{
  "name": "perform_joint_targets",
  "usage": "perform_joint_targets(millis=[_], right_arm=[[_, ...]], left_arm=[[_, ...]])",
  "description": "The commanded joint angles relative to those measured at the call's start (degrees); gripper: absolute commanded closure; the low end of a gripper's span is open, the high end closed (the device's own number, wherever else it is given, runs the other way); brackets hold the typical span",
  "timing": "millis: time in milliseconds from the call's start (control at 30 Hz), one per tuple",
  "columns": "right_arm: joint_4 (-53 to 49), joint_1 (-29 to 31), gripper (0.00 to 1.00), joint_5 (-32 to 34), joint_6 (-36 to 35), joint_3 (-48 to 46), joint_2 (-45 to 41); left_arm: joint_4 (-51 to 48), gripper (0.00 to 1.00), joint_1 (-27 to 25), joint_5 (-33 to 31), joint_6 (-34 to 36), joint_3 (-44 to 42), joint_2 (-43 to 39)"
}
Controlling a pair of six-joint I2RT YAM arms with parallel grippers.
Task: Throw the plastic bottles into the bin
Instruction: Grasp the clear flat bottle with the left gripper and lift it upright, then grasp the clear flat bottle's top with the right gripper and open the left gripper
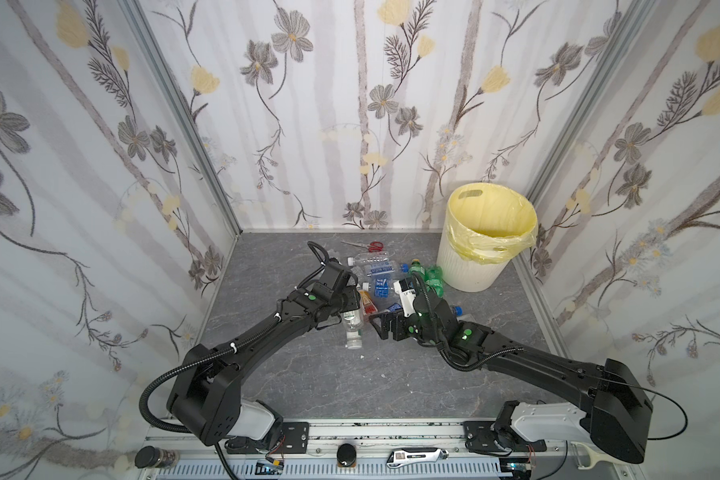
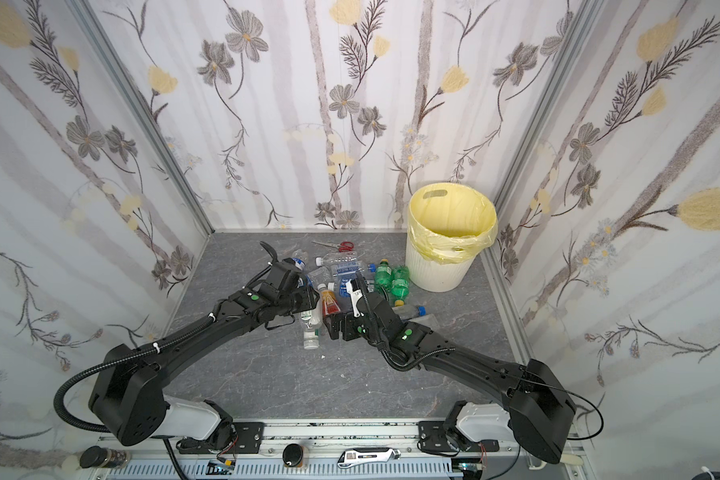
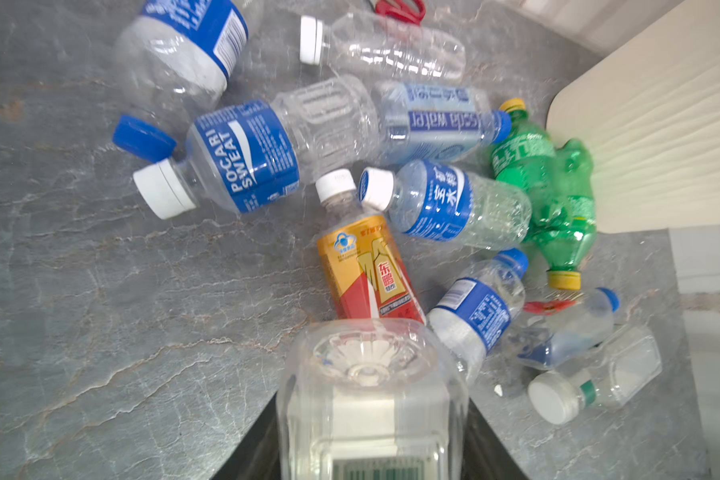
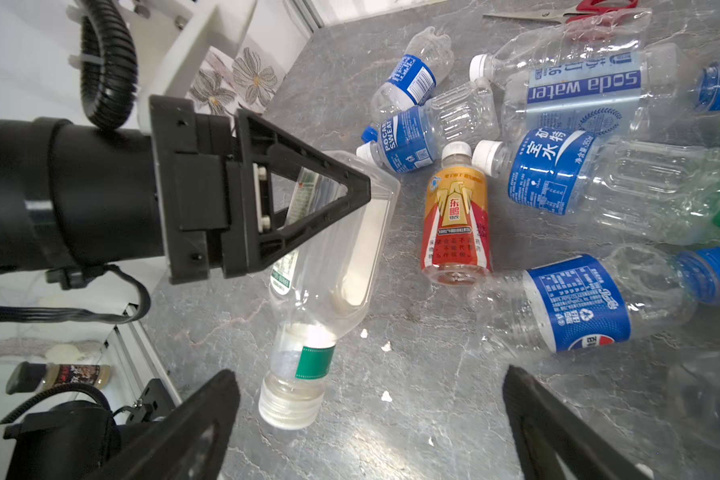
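- The left gripper is clenched on a clear square-sided bottle with a green neck band. It pinches the body toward the base, and the cap end tilts down toward the near side.
- I cannot tell whether the cap touches the grey table.
- The right gripper is released, with its jaws spread wide and nothing between them. It sits just right of the held bottle, near the table's middle.
- The other plastic bottles lie in a loose heap on the table, just beyond both grippers.
- An orange-labelled bottle lies at the heap's near edge, just beside the held one.
- Two green bottles lie at the heap's right end, just beside the foot of the bin.
- The bin stands upright in the far right corner, with its yellow liner folded over the rim.
- Red-handled scissors lie on the heap's far side.
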Motion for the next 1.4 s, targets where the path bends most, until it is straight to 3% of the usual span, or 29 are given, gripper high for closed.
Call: perform_joint_targets(millis=[0, 300, 633, 1100, 1367], right_arm=[[3.93, -0.01, 0.00, -0.72, 2.51, 1.17, -0.02], [6.75, -0.09, 0.00, 1.06, 2.52, 4.43, 0.81], [8.81, -2.25, 0.01, 0.47, 2.10, 8.54, 4.72], [11.59, -3.81, 0.11, -2.54, 2.78, 10.73, 8.12], [14.75, -3.80, 0.24, -4.21, 4.82, 10.50, 11.14]], left_arm=[[0.92, 0.52, 0.59, -0.31, -3.36, 1.97, -1.06], [4.37, 0.52, 1.84, 5.68, -9.02, 7.20, -1.04], [6.38, 0.52, 1.83, 8.21, -12.81, 9.20, -2.07], [10.98, 0.53, 1.66, 9.34, -17.59, 6.66, -3.40], [12.27, 0.53, 1.74, 9.21, -17.66, 6.22, -4.55]])
